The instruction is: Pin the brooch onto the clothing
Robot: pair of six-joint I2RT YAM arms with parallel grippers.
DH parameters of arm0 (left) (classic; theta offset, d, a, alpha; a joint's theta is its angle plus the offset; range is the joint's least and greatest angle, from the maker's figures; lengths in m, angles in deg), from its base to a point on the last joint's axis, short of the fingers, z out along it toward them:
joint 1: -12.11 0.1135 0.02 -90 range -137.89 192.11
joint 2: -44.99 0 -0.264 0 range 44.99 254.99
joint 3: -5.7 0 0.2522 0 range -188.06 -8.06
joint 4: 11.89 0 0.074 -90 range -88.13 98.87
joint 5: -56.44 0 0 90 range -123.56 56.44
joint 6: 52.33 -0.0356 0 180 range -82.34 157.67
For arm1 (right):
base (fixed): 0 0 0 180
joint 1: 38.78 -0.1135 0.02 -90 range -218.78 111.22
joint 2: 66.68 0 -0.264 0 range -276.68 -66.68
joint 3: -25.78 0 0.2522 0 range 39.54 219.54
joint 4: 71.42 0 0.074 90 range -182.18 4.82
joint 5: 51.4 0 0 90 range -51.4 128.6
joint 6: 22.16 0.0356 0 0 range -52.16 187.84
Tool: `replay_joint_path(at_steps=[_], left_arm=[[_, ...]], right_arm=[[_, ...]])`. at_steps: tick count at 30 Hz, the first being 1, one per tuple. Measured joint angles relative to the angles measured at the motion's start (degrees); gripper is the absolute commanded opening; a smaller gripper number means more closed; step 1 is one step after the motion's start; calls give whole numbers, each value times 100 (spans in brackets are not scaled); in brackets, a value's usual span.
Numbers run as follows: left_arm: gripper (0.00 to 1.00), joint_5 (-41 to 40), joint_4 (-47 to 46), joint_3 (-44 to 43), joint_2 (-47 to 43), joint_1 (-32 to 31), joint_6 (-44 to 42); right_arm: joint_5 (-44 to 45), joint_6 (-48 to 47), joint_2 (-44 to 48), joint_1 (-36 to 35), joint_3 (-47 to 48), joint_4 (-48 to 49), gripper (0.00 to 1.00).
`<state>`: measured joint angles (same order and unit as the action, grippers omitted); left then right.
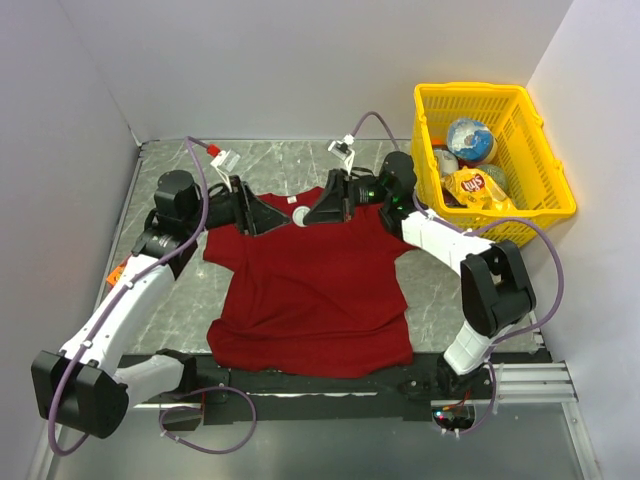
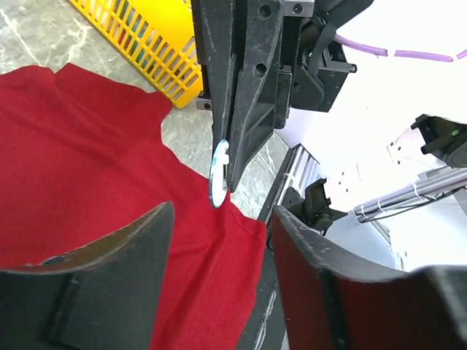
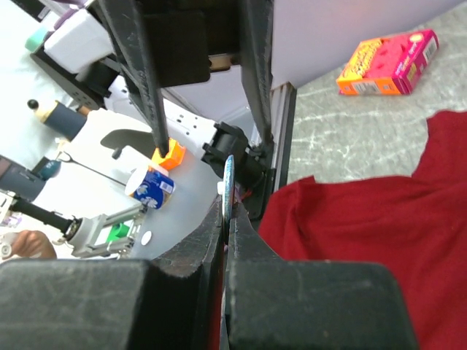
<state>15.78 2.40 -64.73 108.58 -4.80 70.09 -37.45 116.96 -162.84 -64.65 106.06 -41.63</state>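
The right gripper is clamped shut on the brooch, a thin whitish disc seen edge-on, standing upright between the two dark fingertips. From the left wrist view, the disc's lower rim overlaps the edge of the clothing, which lies well below it. The left gripper faces it from just beside, its jaws spread apart and holding nothing, with the pinched disc and the cloth edge showing through the gap between its fingers. The dark-red T-shirt lies flat in the middle of the table, neck toward the far edge and hem at the near edge by the arm bases. A yellow basket holding snack packets sits in the far right corner, close beside the shirt. An orange-and-pink box lies on the marbled surface beyond the shirt's sleeve.
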Motion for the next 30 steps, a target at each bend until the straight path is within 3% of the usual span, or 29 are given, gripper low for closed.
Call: replay_joint_path(at_steps=[10, 16, 17, 19, 21, 22, 25, 28, 30], left_arm=[[54, 168, -433, 20, 402, -55, 188], [20, 138, -413, 2, 654, -278, 177], [1, 138, -409, -4, 675, -306, 166], [1, 122, -369, -44, 684, -341, 116], [1, 76, -304, -94, 684, -361, 98], [1, 55, -286, -107, 684, -367, 96], [1, -116, -219, -118, 669, -380, 81], [1, -286, -140, -122, 632, -382, 70], [1, -378, -90, -122, 570, -380, 59]], right_arm=[[59, -863, 212, -92, 72, -1104, 0], [118, -1082, 221, -151, 98, -1375, 0], [116, -1095, 221, -153, 98, -1397, 0], [173, -1128, 221, -151, 98, -1471, 0], [181, -1113, 221, -136, 98, -1497, 16], [188, -1121, 229, -131, 98, -1504, 37], [269, -1220, 256, -129, 96, -1624, 63], [535, -1458, 468, -131, 72, -1908, 66], [732, -1606, 719, -131, 55, -2063, 63]])
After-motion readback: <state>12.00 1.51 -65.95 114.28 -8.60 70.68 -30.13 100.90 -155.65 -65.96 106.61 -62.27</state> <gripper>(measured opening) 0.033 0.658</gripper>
